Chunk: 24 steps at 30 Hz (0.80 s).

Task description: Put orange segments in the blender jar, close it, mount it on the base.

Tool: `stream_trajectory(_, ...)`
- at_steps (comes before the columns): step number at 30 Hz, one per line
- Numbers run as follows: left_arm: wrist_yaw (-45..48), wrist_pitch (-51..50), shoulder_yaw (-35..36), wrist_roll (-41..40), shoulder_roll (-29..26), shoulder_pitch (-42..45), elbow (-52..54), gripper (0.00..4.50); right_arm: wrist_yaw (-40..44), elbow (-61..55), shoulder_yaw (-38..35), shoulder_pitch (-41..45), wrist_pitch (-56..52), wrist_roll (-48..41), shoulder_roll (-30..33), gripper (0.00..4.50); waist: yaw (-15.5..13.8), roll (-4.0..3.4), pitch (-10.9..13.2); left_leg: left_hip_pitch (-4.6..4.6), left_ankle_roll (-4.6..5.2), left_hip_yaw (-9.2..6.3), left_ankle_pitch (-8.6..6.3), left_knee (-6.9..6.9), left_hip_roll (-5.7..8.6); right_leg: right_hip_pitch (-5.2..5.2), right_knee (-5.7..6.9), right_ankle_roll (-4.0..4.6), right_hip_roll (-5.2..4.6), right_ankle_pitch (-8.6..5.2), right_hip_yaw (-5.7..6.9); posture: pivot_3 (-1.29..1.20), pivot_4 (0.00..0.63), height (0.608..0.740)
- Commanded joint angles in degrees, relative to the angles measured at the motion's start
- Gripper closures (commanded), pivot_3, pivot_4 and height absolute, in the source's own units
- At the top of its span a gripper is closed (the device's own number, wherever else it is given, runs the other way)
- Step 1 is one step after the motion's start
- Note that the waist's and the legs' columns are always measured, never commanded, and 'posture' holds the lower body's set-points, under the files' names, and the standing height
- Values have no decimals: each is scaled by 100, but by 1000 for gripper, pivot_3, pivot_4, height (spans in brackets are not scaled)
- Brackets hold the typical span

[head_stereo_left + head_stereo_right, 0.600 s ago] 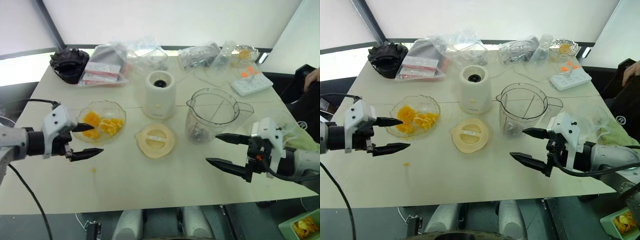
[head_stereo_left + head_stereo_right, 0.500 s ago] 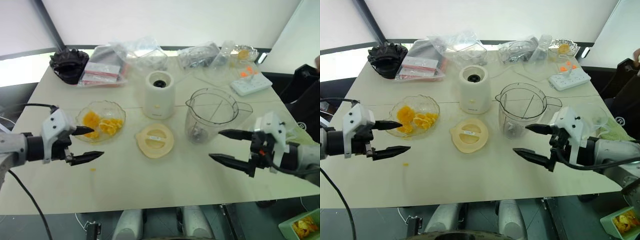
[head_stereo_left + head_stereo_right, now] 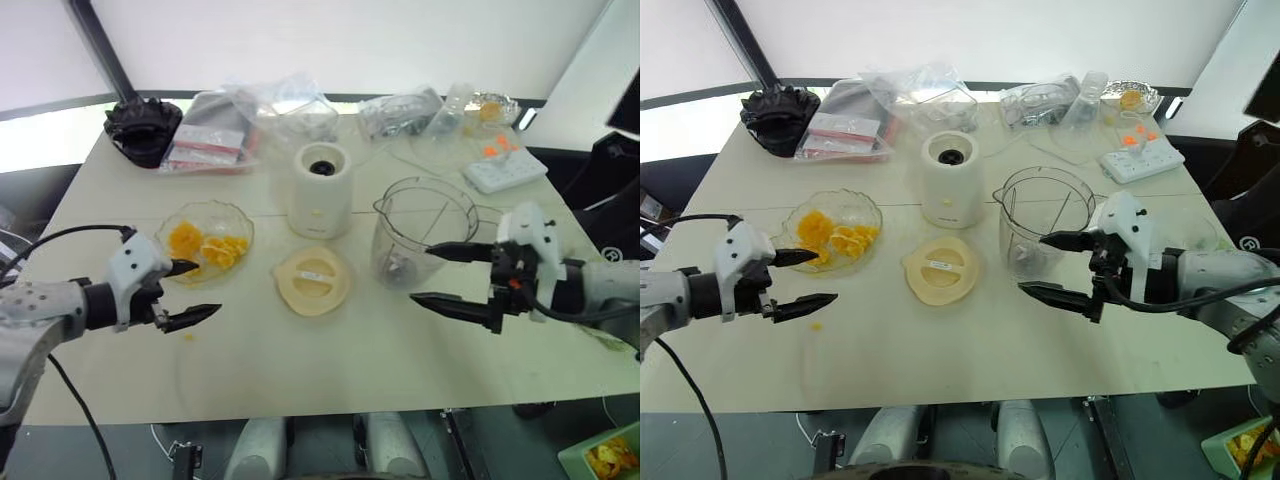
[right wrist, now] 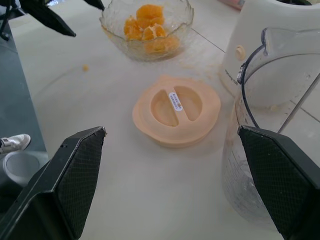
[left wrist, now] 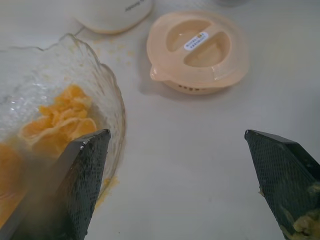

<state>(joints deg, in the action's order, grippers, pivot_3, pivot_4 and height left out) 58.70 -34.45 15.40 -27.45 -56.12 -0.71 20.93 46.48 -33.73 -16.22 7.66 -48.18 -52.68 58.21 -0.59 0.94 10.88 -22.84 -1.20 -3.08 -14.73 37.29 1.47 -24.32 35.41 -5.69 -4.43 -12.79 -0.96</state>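
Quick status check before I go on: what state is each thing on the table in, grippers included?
orange segments: still in the glass bowl.
blender jar: upright on the table, open, no lid, no segments seen inside.
lid: flat on the table, off the jar.
base: upright, socket bare, nothing mounted.
left gripper: open, empty, beside the bowl.
right gripper: open, empty, in front of the jar.

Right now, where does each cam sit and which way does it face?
Head stereo pair: looks forward and down on the table; left gripper and right gripper show, both open.
Left wrist: looks along its fingers at the glass bowl of orange segments and the lid.
Right wrist: faces the lid, blender jar, base.
Both wrist views share lid and bowl.
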Motion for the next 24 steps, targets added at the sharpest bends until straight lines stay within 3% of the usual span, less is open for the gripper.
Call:
stream_trajectory(1,170,119,220,-2,-244,99,-42,0,-138,-228,-141,1,25,-80,-108,61,0,0,0,0,0,-2,0,-1,0,-1,0,0,0,0,0,0,150,740)
stream_trajectory(9,127,210,111,98,-331,430,-385,0,-130,-173,21,-23,117,154,-129,61,-2,-1,0,2,0,-2,0,-1,0,-1,1,-1,-1,0,-3,0,150,740)
stream_trajectory(16,24,785,-625,720,-101,1557,-1748,0,122,-69,-238,-154,25,223,131,61,-9,-1,0,2,0,6,0,2,2,1,4,-2,-1,1,0,0,150,740)
stream_trajectory(20,-89,743,-852,763,336,2288,-2611,0,188,-82,-351,-231,-4,266,271,61,-8,1,0,0,0,6,0,2,3,0,4,-4,-1,2,0,0,150,740)
stream_trajectory(24,-336,968,-1386,1269,1034,3182,-4139,0,161,-93,-341,-127,-30,272,280,61,-17,2,0,4,1,4,1,14,6,3,20,-22,0,12,1,0,150,740)
